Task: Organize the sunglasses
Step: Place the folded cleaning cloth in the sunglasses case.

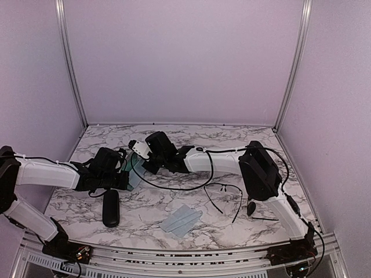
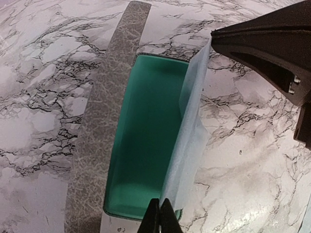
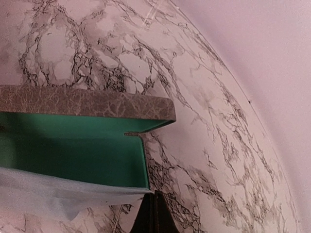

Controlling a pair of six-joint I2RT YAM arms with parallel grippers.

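Note:
One pair of sunglasses (image 1: 224, 189) lies open on the marble table right of centre. A second pair of sunglasses (image 1: 253, 207) lies partly under the right arm. Neither wrist view shows them. A grey rectangular case (image 2: 99, 126) lies open, its green inside (image 2: 146, 136) bare. A pale blue cloth (image 2: 189, 141) is stretched along the case's edge. My left gripper (image 2: 161, 216) is shut on one end of the cloth. My right gripper (image 3: 154, 213) is shut on the other corner of the cloth (image 3: 58, 191), beside the green case wall (image 3: 73, 145). In the top view both grippers (image 1: 126, 174) (image 1: 134, 148) meet at the left-centre.
A glossy black oval case (image 1: 111, 207) lies near the front left. A second pale blue cloth (image 1: 181, 219) lies near the front centre. A black cable (image 1: 174, 186) loops across the table under the right arm. Walls close in the back and both sides.

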